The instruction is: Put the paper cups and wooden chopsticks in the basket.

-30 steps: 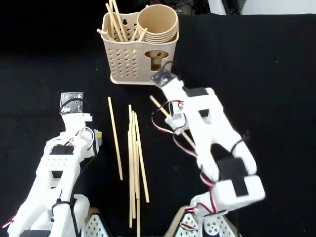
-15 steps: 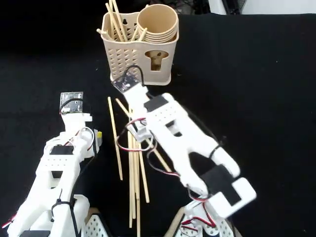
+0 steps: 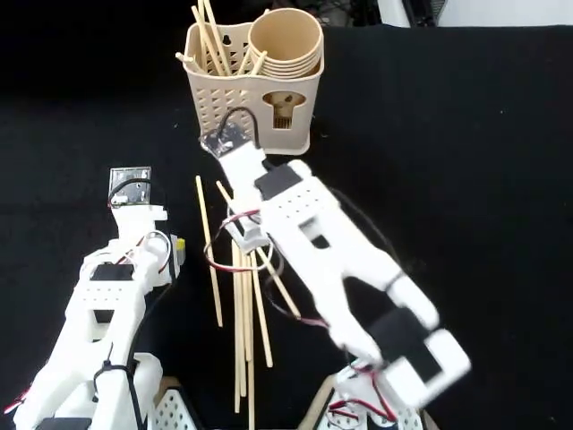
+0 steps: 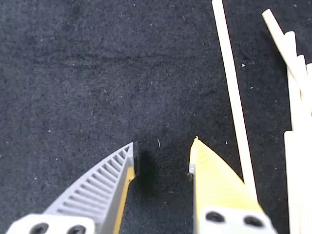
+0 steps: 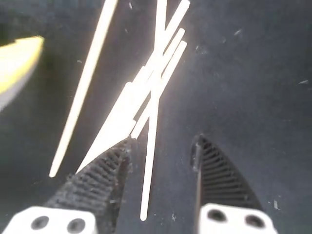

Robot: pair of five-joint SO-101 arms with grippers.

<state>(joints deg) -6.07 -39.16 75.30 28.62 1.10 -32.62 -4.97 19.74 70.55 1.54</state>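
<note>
**Chopstick stage.** The paper cups (image 3: 285, 40) sit stacked in the basket (image 3: 224, 116) at the far side of the bench (image 3: 474, 179). The loose chopsticks (image 3: 243, 305) lie on the bench between the arms. The right arm (image 3: 313, 242) hangs over them, right jaws released and straddling one chopstick (image 5: 150, 156). The left jaws, also released, hover over bare bench beside an outlying stick (image 4: 234, 97). The next move likely calls for lowering, closing on a single stick, and lifting.

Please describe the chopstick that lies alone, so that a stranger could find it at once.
Start at the beige basket at the back. In front of it lies a bundle of chopsticks. The single chopstick lies between that bundle and the left arm, apart from the others.
</note>
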